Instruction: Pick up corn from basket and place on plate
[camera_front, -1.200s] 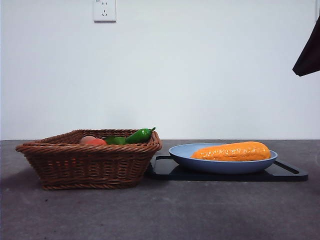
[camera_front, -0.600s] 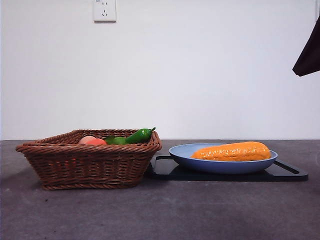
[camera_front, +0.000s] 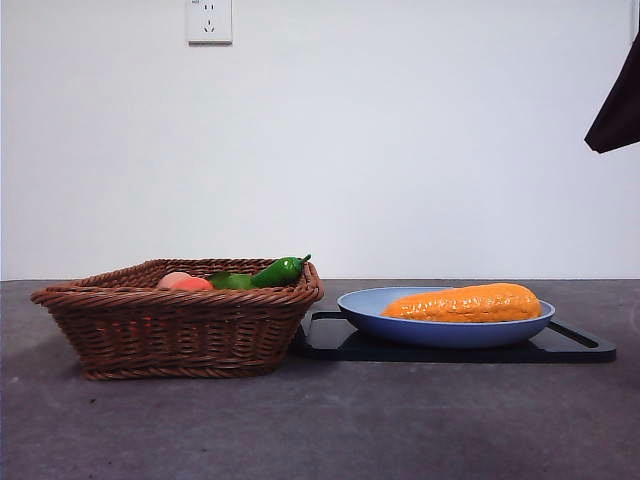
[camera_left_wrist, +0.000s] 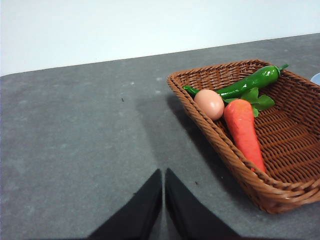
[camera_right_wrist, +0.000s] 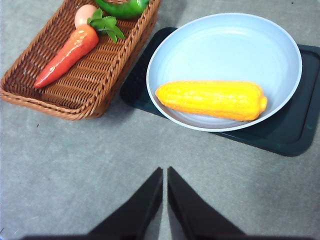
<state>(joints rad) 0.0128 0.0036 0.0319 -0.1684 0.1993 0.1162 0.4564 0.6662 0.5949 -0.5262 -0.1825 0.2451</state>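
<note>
Placing step judged finished: corn lying in plate, ahead of right gripper, jaws closed, empty. Left gripper closed beside basket. Nothing further needed.

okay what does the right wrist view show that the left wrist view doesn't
Only the right wrist view shows the corn lying on the plate, the black tray under it, and the right gripper, jaws shut. Only the left wrist view shows the left gripper, also shut, above bare table. Both show the basket holding a carrot, a green pepper and a brown egg.
</note>
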